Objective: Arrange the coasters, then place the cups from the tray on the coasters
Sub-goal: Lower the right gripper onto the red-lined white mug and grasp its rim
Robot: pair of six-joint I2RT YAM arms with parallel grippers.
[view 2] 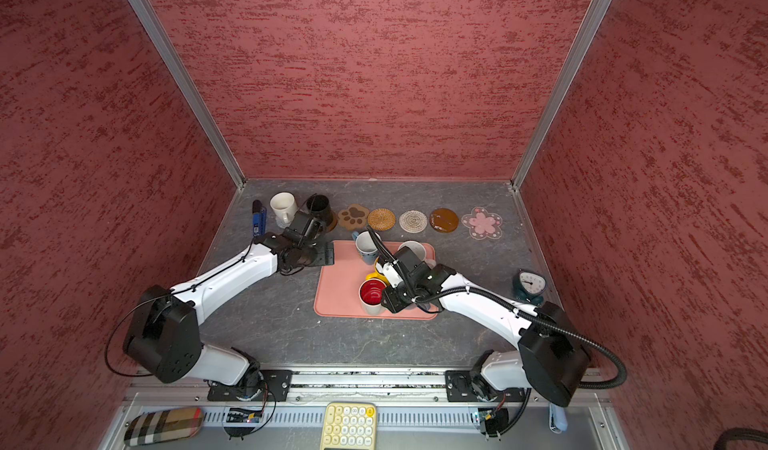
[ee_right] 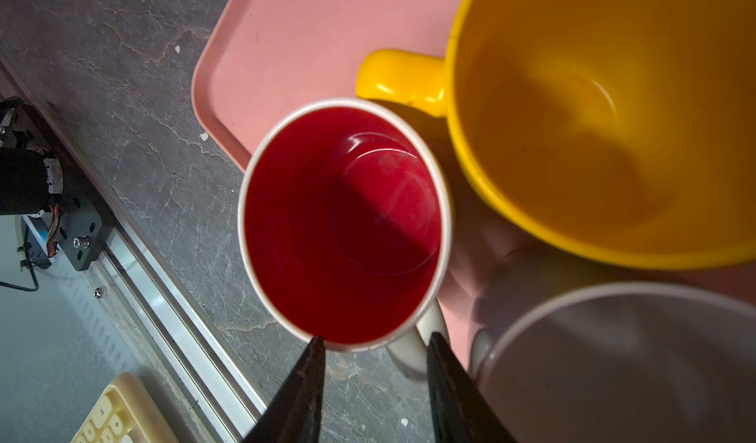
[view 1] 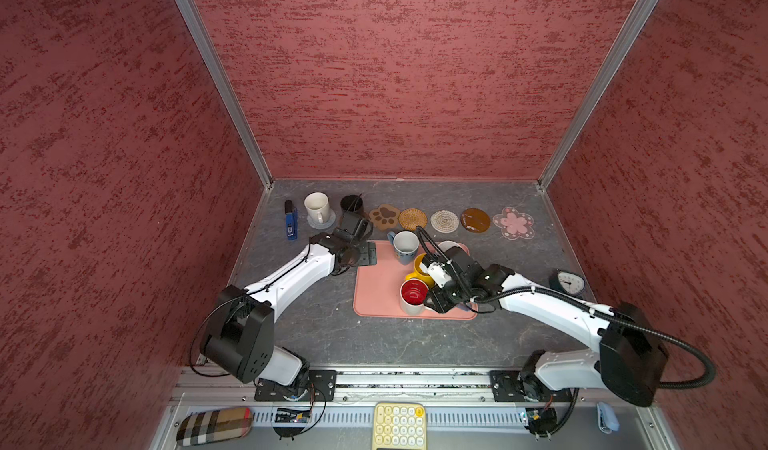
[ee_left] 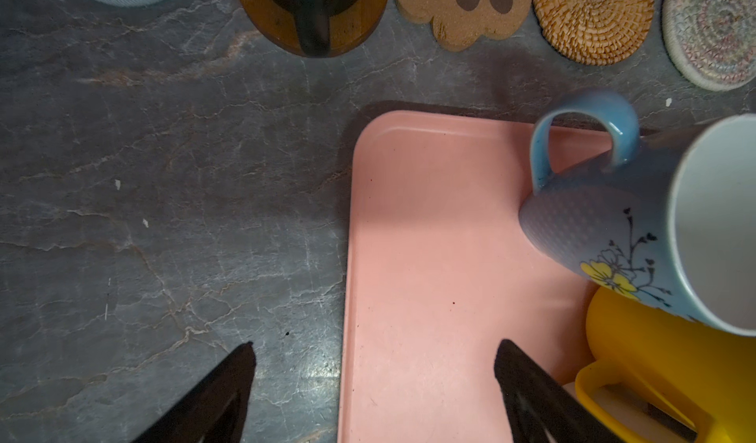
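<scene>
On the pink tray [view 1: 374, 294] stand a blue cup [view 1: 405, 246], a yellow cup [view 1: 419, 269], a red-inside white cup [view 1: 413, 296], a half-hidden white cup [view 1: 451, 245] and a lavender cup [ee_right: 613, 359]. My right gripper [ee_right: 375, 336] straddles the red-inside cup's handle [ee_right: 413, 351], with a gap showing beside one finger. Open and empty, my left gripper [ee_left: 374, 351] hovers over the tray's left edge [ee_left: 347, 257]. Along the back, a white cup [view 1: 316, 207] sits on the grey coaster [view 1: 328, 221] and a black cup [view 1: 352, 205] on a brown coaster [ee_left: 360, 19]. Paw [view 1: 384, 216], wicker [view 1: 412, 219], beige [view 1: 444, 221], brown [view 1: 475, 220] and flower [view 1: 513, 222] coasters lie bare.
A blue lighter lies at the back left. A small clock [view 1: 567, 282] stands by the right wall. A yellow keypad [view 1: 399, 425] and a plaid case [view 1: 214, 425] lie below the front rail. Red walls enclose three sides.
</scene>
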